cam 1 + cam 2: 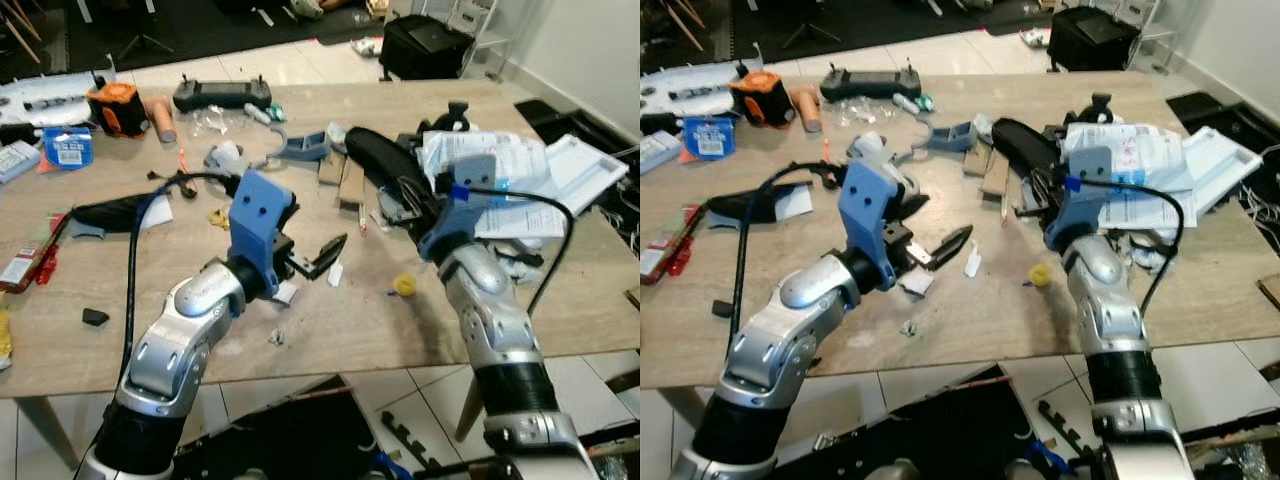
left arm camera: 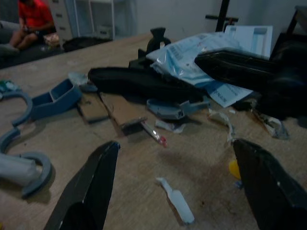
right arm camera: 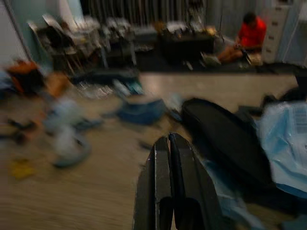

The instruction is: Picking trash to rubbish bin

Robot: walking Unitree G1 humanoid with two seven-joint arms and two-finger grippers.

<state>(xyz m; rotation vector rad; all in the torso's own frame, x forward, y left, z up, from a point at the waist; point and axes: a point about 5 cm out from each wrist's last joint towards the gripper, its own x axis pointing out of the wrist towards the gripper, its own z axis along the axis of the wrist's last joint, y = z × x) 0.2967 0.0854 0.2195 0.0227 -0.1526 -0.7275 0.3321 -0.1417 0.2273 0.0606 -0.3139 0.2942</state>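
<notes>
Cluttered wooden table (image 1: 330, 330), both grippers over it.

Left gripper (image 2: 177, 187): fingers spread wide, held level well above the table; below, a small white plastic scrap (image 1: 336, 272) on bare wood near the table's front edge. Yellow cap (image 1: 404, 285): just right of the scrap, open surface around it. Right gripper (image 3: 173, 167): fingers pressed together, empty, above a long black case (image 1: 385, 165) and white papers (image 1: 520, 170) crowding the right side.
</notes>
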